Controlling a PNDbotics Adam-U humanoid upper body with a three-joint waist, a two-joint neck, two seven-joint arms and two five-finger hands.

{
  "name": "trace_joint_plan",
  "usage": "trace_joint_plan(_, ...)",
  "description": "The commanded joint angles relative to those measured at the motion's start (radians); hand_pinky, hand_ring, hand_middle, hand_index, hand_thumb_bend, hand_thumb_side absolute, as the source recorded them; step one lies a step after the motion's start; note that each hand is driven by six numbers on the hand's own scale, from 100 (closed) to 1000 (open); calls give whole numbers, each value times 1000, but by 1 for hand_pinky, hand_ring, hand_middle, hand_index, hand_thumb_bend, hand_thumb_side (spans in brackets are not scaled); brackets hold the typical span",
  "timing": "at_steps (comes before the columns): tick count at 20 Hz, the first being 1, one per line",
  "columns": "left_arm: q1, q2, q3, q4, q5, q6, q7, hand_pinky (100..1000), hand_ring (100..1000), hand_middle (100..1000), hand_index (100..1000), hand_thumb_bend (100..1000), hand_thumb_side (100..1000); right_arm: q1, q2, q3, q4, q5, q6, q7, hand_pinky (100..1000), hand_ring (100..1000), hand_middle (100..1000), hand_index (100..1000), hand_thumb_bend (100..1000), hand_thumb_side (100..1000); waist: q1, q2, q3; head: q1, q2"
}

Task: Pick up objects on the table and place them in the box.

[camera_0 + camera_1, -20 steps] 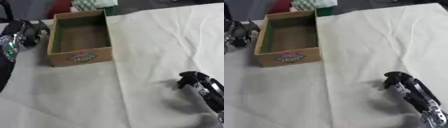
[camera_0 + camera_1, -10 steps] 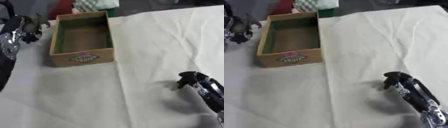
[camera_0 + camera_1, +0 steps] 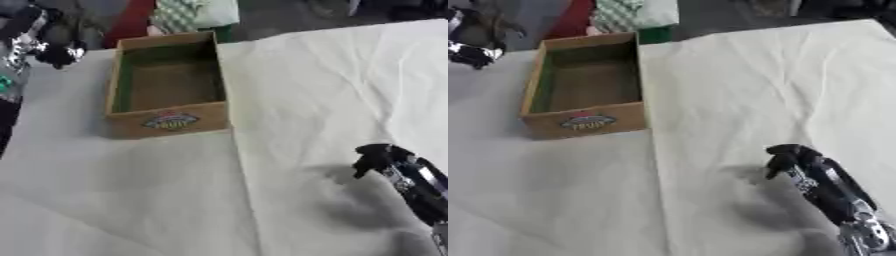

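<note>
Right robot hand [image 3: 785, 156] hangs curled, holding nothing, away from the box [image 3: 170, 84]; left one's fingers blurred.

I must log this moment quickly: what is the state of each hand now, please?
Left hand: beside the box, blurred; open or shut cannot be told.
Right hand: fingers curled, holding nothing, above the white cloth.

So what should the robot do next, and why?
Probably look around for something to pick up. The box looks empty inside, and no loose object shows on the white cloth. The left hand sits beside the box's left wall, the right hand low on the right; neither seems to hold anything.
</note>
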Motion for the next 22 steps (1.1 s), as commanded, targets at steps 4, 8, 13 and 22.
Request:
trace_joint_plan(4, -59, -44, -71, -98, -3, -76, -83, 545, 306, 286, 406, 100, 144, -4, -6, -2, -10, -13, -2, 6, 757, 537, 547, 754, 100, 669, -12, -27, -3, 8, 3)
trace_joint_plan(8, -65, -96, -115, -119, -34, -121, -119, 548, 314, 292, 410, 100, 128, -4, -3, 0, -10, -14, -2, 8, 757, 537, 547, 754, 100, 673, -15, -26, -9, 14, 3)
trace_joint_plan(13, -53, -140, -143, -102, -73, -152, -145, 552, 324, 301, 418, 100, 122, -4, -1, 2, -9, -13, -1, 8, 757, 537, 548, 754, 100, 678, -14, -25, -13, 28, 7)
trace_joint_plan(22, -34, -172, -160, -61, -116, -189, -197, 602, 399, 378, 485, 103, 100, -4, 2, 3, -9, -13, 2, 11, 757, 537, 548, 754, 100, 674, -13, -24, -10, 65, 25)
